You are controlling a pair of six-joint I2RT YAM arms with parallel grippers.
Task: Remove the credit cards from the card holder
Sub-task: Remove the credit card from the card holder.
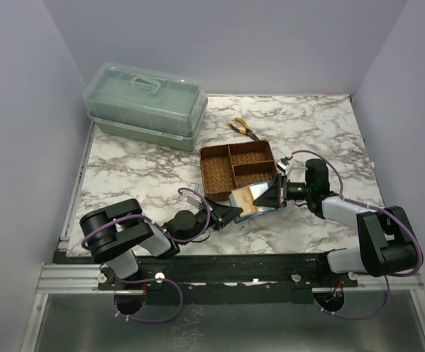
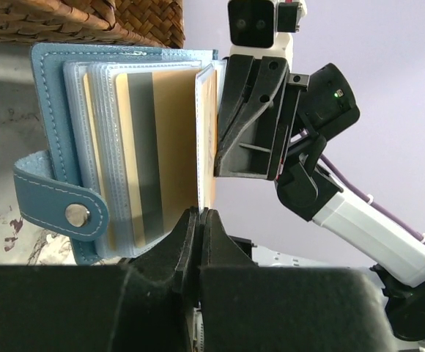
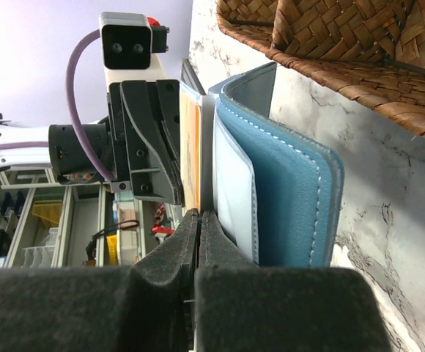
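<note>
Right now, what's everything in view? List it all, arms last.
storage box: 1, pale green with a clear lid, far left of the table
pliers: 1, yellow handles, far centre, beyond the tray
woven tray: 1, brown, three compartments, centre
card holder: 1, teal-blue, open, in front of the tray
credit cards: count unclear, gold, in the holder's clear sleeves
table: 1, white-grey marble
left gripper: 1, black, shut on a gold card's edge
right gripper: 1, black, shut on a holder sleeve

Woven tray [image 1: 238, 146] blocks behind card holder [image 1: 246, 196].
</note>
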